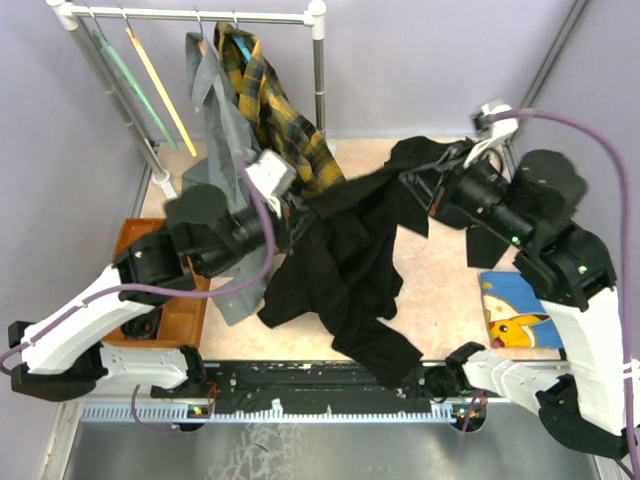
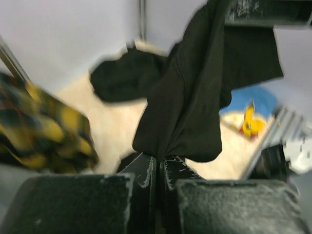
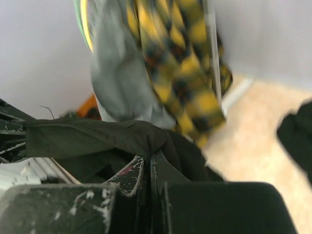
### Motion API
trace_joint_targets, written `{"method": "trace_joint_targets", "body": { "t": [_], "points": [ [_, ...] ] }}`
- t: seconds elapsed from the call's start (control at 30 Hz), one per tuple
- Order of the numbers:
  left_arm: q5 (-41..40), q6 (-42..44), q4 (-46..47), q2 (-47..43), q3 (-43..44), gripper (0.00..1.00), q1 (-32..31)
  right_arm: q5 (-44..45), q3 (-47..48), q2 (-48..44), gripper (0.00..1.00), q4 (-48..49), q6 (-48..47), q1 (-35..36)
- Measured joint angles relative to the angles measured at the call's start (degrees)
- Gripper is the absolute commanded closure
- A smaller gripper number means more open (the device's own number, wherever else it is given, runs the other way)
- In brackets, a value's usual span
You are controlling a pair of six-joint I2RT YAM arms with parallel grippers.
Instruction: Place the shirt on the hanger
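Top view: a large plain black long-sleeved shirt of soft fabric [image 1: 340, 270] is held up between the two arms over the beige tabletop [image 1: 440, 270]. It is well apart from the slim yellow hanger with a silver metal hook [image 1: 160, 90]. The black long-sleeved shirt is stretched from the left arm [image 1: 200, 245] across to the right arm [image 1: 500, 205]. Its lower part hangs in loose folds that reach the near edge of the tabletop. Left wrist view: the left fingers [image 2: 144, 175] are pressed together on a pinch of the shirt [image 2: 190, 97], which rises from the tips and drapes to the right. Right wrist view: the right fingers [image 3: 129, 178] are likewise closed on a gathered fold of the shirt [image 3: 97, 136]. The slim yellow hanger is hooked on the white rail of a clothes rack [image 1: 200, 15] at the far left, just beside a pale green hanger [image 1: 128, 85]. A grey shirt [image 1: 225, 130] and a yellow-and-black plaid shirt [image 1: 275, 110] are hung on the same rail. A second plain black garment [image 2: 126, 73] is seen heaped on the tabletop at the far side. An orange-brown tray [image 1: 185, 315] is noted beneath the left arm. A blue card with a yellow cartoon figure [image 1: 515, 312] lies at the near right.
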Motion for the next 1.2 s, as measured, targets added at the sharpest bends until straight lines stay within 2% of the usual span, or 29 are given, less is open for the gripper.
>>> {"method": "trace_joint_targets", "body": {
  "t": [0.17, 0.37, 0.47, 0.6, 0.67, 0.8, 0.87, 0.93, 0.97, 1.1, 1.2],
  "points": [
    [7.2, -8.2, 2.0, -6.0, -22.2, 1.00, 3.1, -2.4, -15.3, -2.9, 1.00, -6.1, 3.5, -0.3],
    [27.9, -17.0, 9.9, -7.9, -48.9, 1.00, 18.9, -9.2, -40.0, -3.6, 1.00, -6.0, 9.8, -0.3],
    [34.9, -19.7, 13.0, -7.0, -56.5, 0.96, 21.6, -12.3, -49.2, -3.2, 0.99, -3.4, 12.4, -0.3],
    [38.4, -20.9, 15.5, -3.9, -57.8, 0.79, 22.4, -12.3, -53.8, -0.6, 0.95, 0.0, 13.9, -0.3],
    [38.9, -20.9, 16.1, -2.3, -57.8, 0.63, 23.5, -12.0, -54.0, 1.3, 0.91, 2.5, 13.8, -0.4],
    [38.8, -20.5, 15.1, -0.3, -57.2, 0.39, 24.6, -12.0, -54.0, 4.2, 0.83, 7.5, 13.6, -0.4],
    [38.0, -20.2, 13.8, -0.6, -56.3, 0.23, 24.6, -12.0, -54.0, 5.2, 0.78, 9.2, 13.1, -0.4],
    [37.0, -19.8, 13.0, -1.4, -55.5, 0.15, 24.6, -11.7, -54.0, 5.8, 0.72, 9.9, 12.3, -0.4],
    [36.5, -19.7, 12.5, -1.8, -55.2, 0.05, 24.6, -11.3, -53.9, 6.2, 0.68, 10.0, 11.8, -0.4],
    [33.0, -19.3, 9.7, -4.5, -53.3, 0.01, 24.6, -8.7, -51.5, 7.9, 0.45, 8.4, 9.4, -0.4],
    [29.4, -19.2, 6.5, -5.9, -50.8, 0.01, 24.6, -6.6, -48.5, 8.5, 0.37, 6.7, 7.6, -0.4]
  ]
}}
